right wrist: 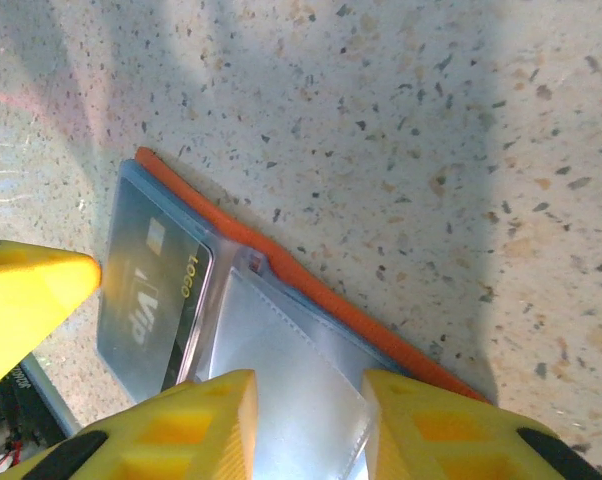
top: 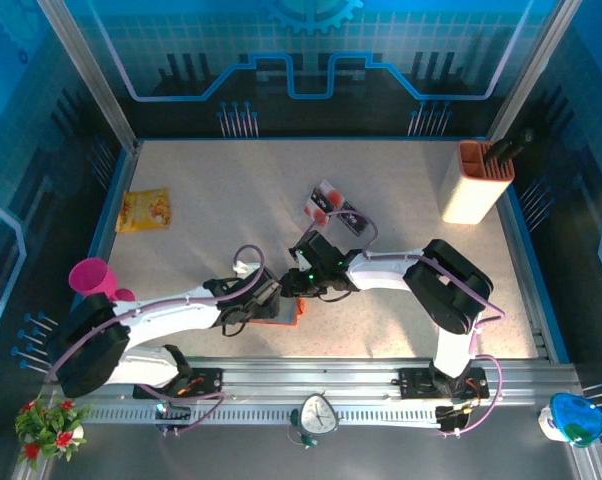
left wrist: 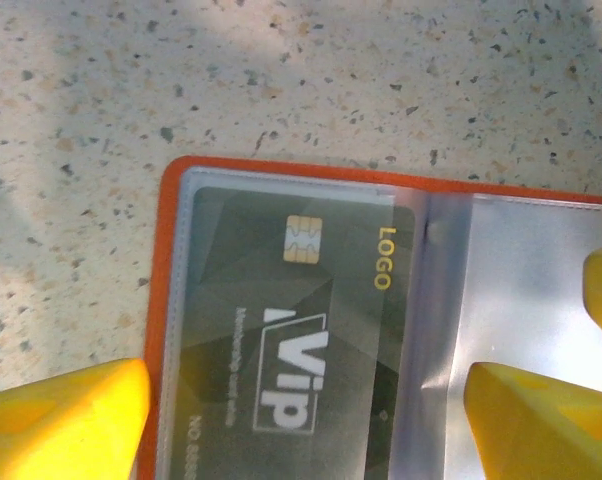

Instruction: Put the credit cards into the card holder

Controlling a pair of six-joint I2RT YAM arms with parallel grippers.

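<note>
While one card point(left wrist: 281, 330) sat in a pocket, the card holder point(left wrist: 164, 300) lay open on the bench point(top: 201, 190), near middle. Left fingers point(left wrist: 61, 420) stood spread astride it; right fingers point(right wrist: 181, 430) hovered narrowly parted over the empty pocket, holding nothing. Judged next: fetch another from the far cards point(top: 331, 207).

**A:** anyone able to read anything here?

**B:** yeah, just the black card point(left wrist: 281, 340) sitting in the card holder point(left wrist: 167, 300) pocket. Gold "LOGO" near one end, and a big white "ViP" across the middle. There's also "NO" plus some 8s along one edge, cut off.

**A:** the tiny line beside ViP?

**B:** too blurry, sorry. LOGO and ViP are readable from the right wrist too.
</note>
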